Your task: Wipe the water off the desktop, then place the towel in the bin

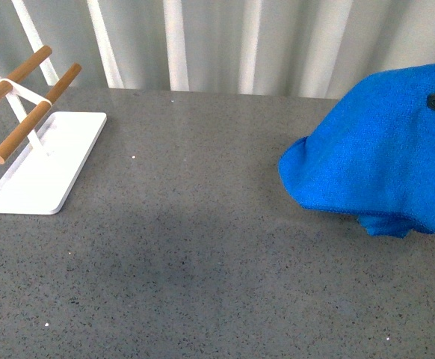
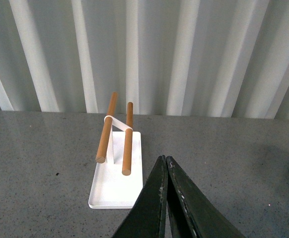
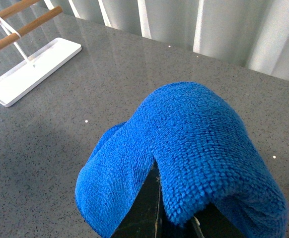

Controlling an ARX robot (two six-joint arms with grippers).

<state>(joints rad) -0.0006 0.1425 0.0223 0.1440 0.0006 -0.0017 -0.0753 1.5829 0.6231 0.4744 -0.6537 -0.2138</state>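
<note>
Right now the right gripper [image 3: 157, 214] is clamping the towel [image 1: 382, 142]. Its dark fingers [image 3: 143, 215] are lying almost together in the right wrist view, and the cloth is humping over them and hiding their tips. In the front view a small black part of that gripper is poking out of the blue at the 3 o'clock edge. The towel is hanging in a bunched fold at about 3 o'clock on the desktop [image 1: 202, 254], with its lower hem sagging close to the stone; whether it is touching cannot be told.

The left gripper [image 2: 165, 158] is holding nothing — its two black fingers are pressing together along their length, hovering above the desktop and pointing toward 12 o'clock.

From those tips, a white tray [image 1: 31, 187] is lying just beyond, toward 11 o'clock; in the front view it is sitting at about 10 o'clock, well apart from the towel. Two wooden rods [image 1: 34, 112] are standing above it on a white frame, running side by side. Behind the desktop, at 12 o'clock, a ribbed white wall [image 1: 225, 45] is closing off the scene.
</note>
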